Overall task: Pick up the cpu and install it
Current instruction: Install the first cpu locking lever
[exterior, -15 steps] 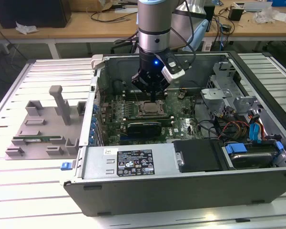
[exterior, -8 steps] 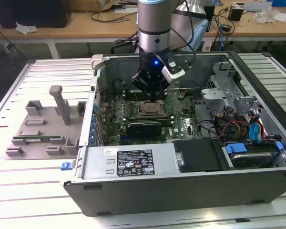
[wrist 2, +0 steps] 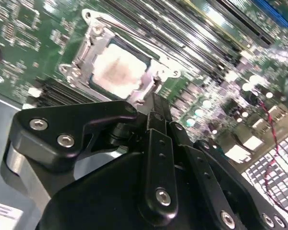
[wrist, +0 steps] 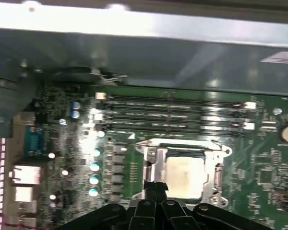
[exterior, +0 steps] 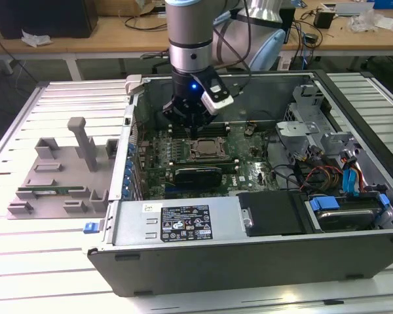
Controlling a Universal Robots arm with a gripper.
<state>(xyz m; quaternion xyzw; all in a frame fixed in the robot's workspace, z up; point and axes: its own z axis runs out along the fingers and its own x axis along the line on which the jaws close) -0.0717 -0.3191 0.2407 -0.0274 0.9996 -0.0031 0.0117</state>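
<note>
While the arm hangs over the open PC case point(exterior: 183, 226) on the table point(exterior: 26, 275), its pincer point(exterior: 190, 123) sits low over the green mobo point(exterior: 249, 167), just at the far edge of the socket frame point(wrist: 151, 160). The cpu point(wrist: 185, 175) lies flat inside that frame, silver top up w/ a dull smear across it, near the middle of the board and apart from the pincer. In the first wrist view the fingertips point(wrist: 149, 186) are pressed together w/ nothing between them, right by the frame's edge; can't tell if they touch it. Long RAM slots point(wrist: 173, 115) run just beyond the socket. At the exterior view's left, outside the case, a grey moulded tray point(exterior: 52, 163) rests on the table w/ a thin green stick point(exterior: 49, 191) in it.
</note>
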